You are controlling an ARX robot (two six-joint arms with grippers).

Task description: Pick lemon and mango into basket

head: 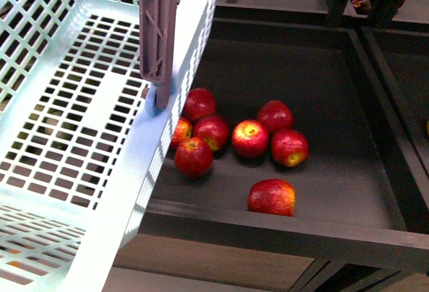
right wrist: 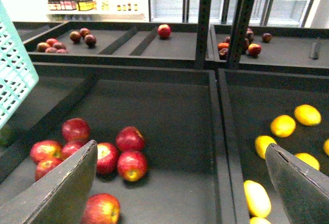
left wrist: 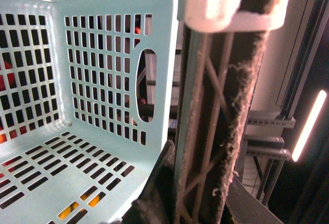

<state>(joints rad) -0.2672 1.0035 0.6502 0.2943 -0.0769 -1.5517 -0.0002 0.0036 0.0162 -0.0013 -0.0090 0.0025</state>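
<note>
Left hand (left wrist: 205, 183): clamped on handle (head: 158, 24), so basket (head: 151, 158) is held up beside apple bin (head: 335, 191).
Right hand (right wrist: 180, 193): spread wide, empty, over apples (right wrist: 132, 165), ready for a grasp.
Lemon (right wrist: 257, 198), mango (right wrist: 308, 114): in next bin (right wrist: 247, 111), rightward, not yet picked.

We see the aqua, slotted basket (head: 151, 161) empty, its brown handle (head: 158, 24) upright. A pale yellow oval lemon (right wrist: 257, 198) and an orange-yellow mango (right wrist: 307, 114) lie loose in the right bin (right wrist: 241, 147).
</note>
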